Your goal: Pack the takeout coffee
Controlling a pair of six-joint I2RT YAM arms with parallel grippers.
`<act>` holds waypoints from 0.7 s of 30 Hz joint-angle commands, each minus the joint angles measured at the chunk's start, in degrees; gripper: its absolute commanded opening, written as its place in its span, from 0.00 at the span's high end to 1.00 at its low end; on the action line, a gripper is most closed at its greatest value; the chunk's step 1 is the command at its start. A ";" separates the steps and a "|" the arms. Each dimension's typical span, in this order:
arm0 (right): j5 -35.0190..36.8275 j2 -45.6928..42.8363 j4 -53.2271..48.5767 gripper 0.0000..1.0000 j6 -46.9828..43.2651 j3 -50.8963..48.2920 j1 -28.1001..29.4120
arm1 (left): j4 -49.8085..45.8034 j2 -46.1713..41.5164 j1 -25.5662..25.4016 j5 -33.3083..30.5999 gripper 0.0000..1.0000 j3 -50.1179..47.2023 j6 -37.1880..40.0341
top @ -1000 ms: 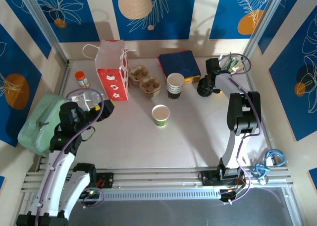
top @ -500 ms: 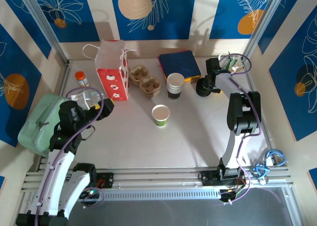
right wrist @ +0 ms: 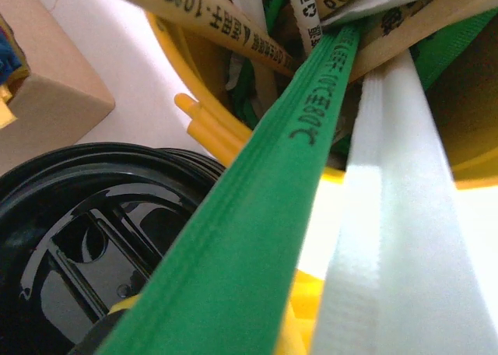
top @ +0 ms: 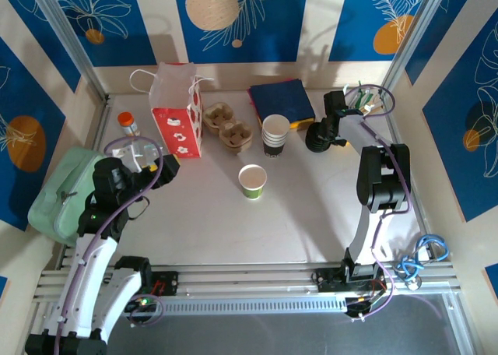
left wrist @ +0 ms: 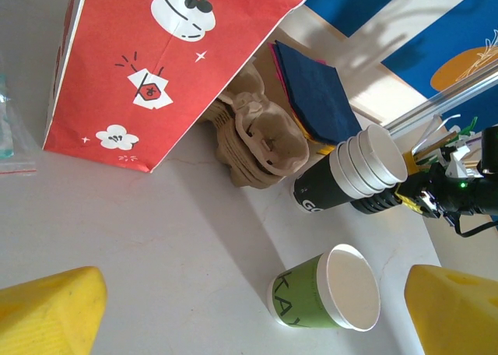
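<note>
Snagging utensils is my main worry at the lid

My right gripper (top: 320, 137) is at the back right of the table, just beside the yellow cup (right wrist: 471, 172) of wrapped utensils. On its wrist camera a green sleeve (right wrist: 264, 215) leans right across the black lid (right wrist: 78, 238), with a white sleeve to the right of it. I judge that a pinch here could trap a sleeve along with the lid and drag or tip the yellow cup. A second dark rim shows behind the lid, so I might lift two lids at once.

These jaws are partly shut, but I cannot tell whether they touch the lid, which lies low and left in that camera.

My left gripper (left wrist: 249, 324) stands wide with nothing in it. The green cup (left wrist: 327, 297) is upright and uncovered at mid-table, ahead of those fingers, nearer the right one, well apart from the lid.
</note>
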 commanded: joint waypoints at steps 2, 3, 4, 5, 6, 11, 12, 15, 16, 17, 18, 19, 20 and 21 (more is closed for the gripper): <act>-2.89 -5.03 -0.20 0.84 -1.55 -0.88 0.55 | 0.30 -0.73 -0.12 -0.38 0.02 1.61 0.93; -2.99 -5.46 -0.28 0.84 -1.58 -1.10 0.56 | 0.26 -0.73 -0.17 -0.33 0.02 1.61 0.93; -3.11 -6.07 -0.44 0.84 -1.58 -1.25 0.64 | 0.27 -0.81 -0.17 -0.32 0.02 1.61 0.93; -3.35 -6.61 -0.63 0.84 -1.58 -1.51 0.72 | 0.27 -0.81 -0.14 -0.31 0.02 1.61 0.97; -3.58 -7.18 -0.80 0.84 -1.58 -1.73 0.67 | 0.28 -0.90 -0.17 -0.34 0.02 1.61 0.98; -4.50 -10.03 -1.23 0.84 -1.58 -3.33 1.16 | -0.05 -1.24 -0.17 -0.44 0.02 1.45 0.85; -4.58 -10.57 -1.41 0.84 -1.58 -3.56 1.20 | -0.08 -1.33 -0.17 -0.40 0.02 1.48 0.95; -4.97 -12.49 -1.94 0.84 -1.58 -4.46 1.64 | -0.32 -1.70 -0.17 -0.45 0.02 1.35 0.94; -5.14 -13.15 -2.14 0.84 -1.56 -4.81 1.82 | -0.33 -1.78 -0.16 -0.42 0.02 1.43 0.98; -5.46 -13.91 -2.30 0.84 -1.72 -5.09 2.08 | -0.55 -1.94 -0.12 -0.48 0.02 1.45 1.02; -5.84 -14.48 -2.67 0.84 -1.84 -5.20 2.34 | -0.72 -2.03 -0.17 -0.48 0.02 1.56 1.06; -5.89 -15.05 -3.44 0.84 -1.84 -5.05 2.56 | -0.88 -2.13 -0.16 -0.57 0.02 1.63 1.05; -5.82 -15.58 -4.16 0.84 -1.93 -5.01 2.95 | -0.97 -2.13 -0.16 -0.54 0.02 1.76 1.02; -5.70 -16.12 -4.52 0.84 -2.10 -5.10 3.39 | -1.04 -2.13 -0.17 -0.46 0.02 1.92 1.08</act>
